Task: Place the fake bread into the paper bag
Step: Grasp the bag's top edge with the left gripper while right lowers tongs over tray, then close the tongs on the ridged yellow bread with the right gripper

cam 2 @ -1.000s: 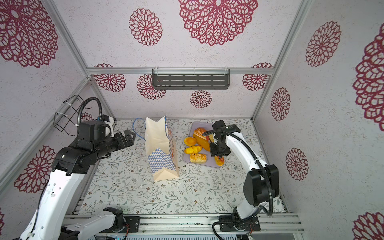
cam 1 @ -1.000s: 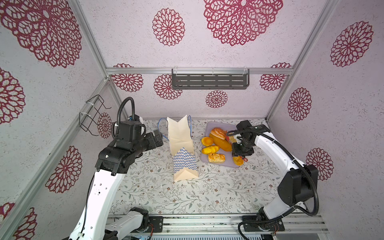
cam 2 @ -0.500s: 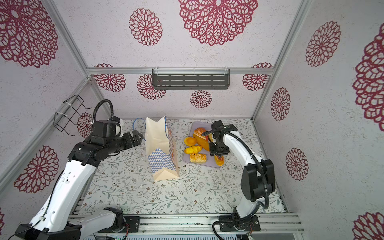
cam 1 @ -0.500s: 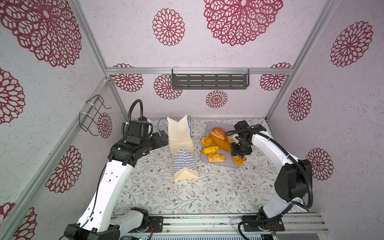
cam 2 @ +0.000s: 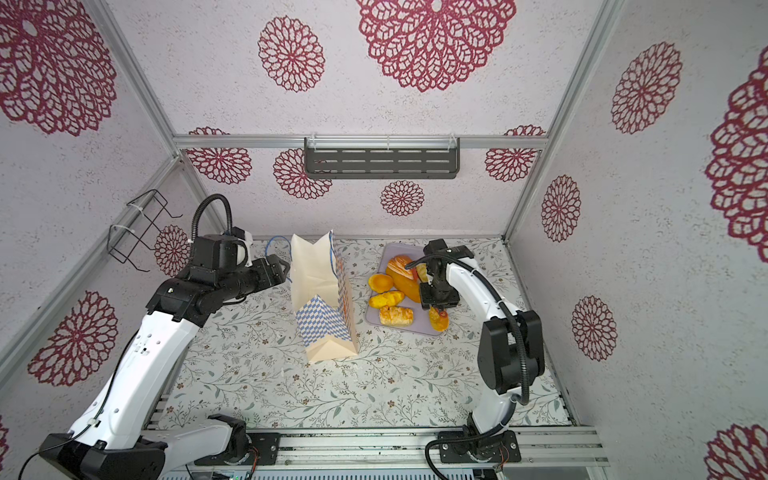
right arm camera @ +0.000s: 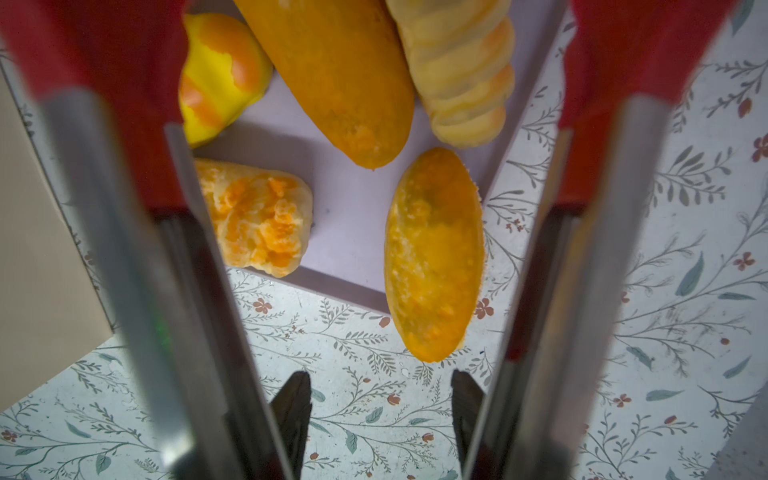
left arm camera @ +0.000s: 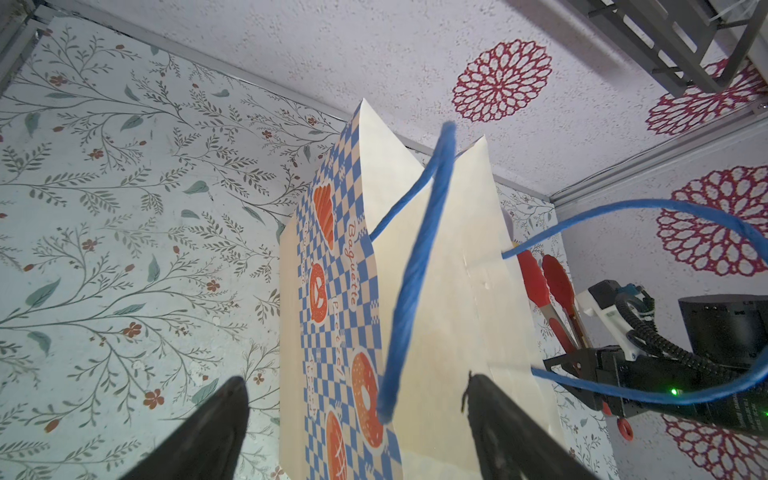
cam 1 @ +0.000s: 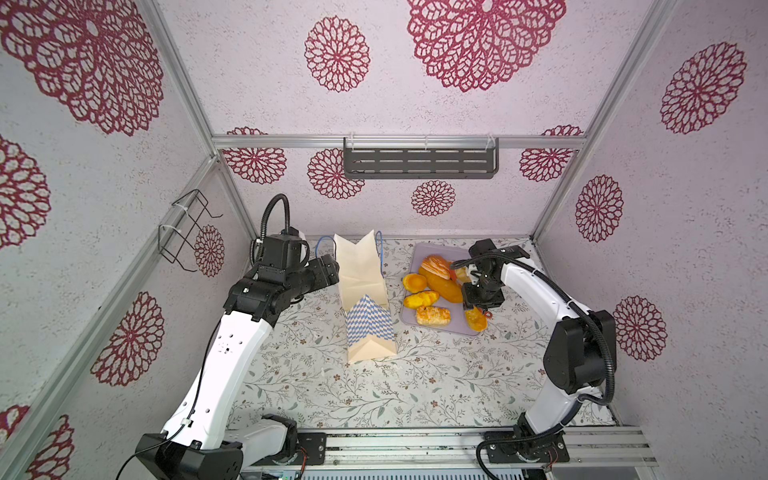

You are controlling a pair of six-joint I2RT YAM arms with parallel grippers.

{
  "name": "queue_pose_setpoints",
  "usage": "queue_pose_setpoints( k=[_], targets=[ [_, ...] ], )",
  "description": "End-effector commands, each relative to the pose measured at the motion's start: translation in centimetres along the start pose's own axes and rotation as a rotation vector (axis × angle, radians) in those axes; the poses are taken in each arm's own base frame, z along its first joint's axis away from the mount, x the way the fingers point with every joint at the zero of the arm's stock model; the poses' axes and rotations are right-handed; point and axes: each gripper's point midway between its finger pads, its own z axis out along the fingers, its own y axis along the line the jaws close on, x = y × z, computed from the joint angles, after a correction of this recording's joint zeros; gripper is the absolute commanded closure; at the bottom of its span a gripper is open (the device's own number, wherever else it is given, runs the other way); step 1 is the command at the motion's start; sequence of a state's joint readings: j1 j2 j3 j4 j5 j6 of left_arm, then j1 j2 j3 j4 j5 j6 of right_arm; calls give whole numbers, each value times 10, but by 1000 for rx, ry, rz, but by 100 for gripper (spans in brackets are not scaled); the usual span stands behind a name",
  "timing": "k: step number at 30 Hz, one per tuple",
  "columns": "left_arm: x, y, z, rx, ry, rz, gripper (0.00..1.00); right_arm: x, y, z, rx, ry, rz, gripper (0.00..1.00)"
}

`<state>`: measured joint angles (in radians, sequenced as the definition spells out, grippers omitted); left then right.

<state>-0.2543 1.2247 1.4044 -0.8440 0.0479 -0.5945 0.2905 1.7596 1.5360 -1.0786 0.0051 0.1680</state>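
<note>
1. Two hands are at work, and only the left hand point(left arm camera: 353, 380) has moved much. A second ago it hung well left of the bag point(cam 1: 361, 274). Now it sits just beside the bag's left face, its fingers spread, with one blue cord point(left arm camera: 415, 270) of the bag running between them but not pinched.
2. The right hand point(right arm camera: 380, 395) has barely shifted. It is clamped on the tongs point(right arm camera: 166, 311), whose arms stand apart above the right side of the tray point(cam 1: 457, 322) with nothing caught between them.
3. The bread point(cam 1: 442, 286) is seven pieces by my count. All of it lies on the tray, right of the bag, and the oval piece overhangs the tray's near right corner.
4. As I read it, the left arm has come in to take the cord and steady or open the bag. Loading has not begun. The bag stands upright, tall and light, so a sideways tug on the cord could tip it. I cannot tell how wide its mouth stands.
5. The bench point(cam 1: 374, 395) has a pale cover printed with leaf sprigs. The bag stands left of middle, and the tray lies apart from it, toward the back right.
6. The walls point(cam 1: 623, 62) are pale and textured, with dark red rosettes. A grey slotted shelf point(cam 1: 419, 164) hangs on the back wall and a black wire rack point(cam 1: 187, 232) on the left one.
</note>
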Motion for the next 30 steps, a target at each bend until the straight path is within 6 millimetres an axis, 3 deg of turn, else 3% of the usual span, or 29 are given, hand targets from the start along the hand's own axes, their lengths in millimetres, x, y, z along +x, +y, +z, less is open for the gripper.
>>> queue_pose_setpoints(
  k=[1,19,30],
  targets=[
    [-4,-2,5,20,-16,3,17,-10,-4,-6,10,-18,-9,44],
    [-5,-9,10,65,-19,0,19,-24,-5,4,5,16,-5,51],
    [-4,-11,11,76,-15,-2,18,-27,0,8,-19,18,-5,49]
  ],
)
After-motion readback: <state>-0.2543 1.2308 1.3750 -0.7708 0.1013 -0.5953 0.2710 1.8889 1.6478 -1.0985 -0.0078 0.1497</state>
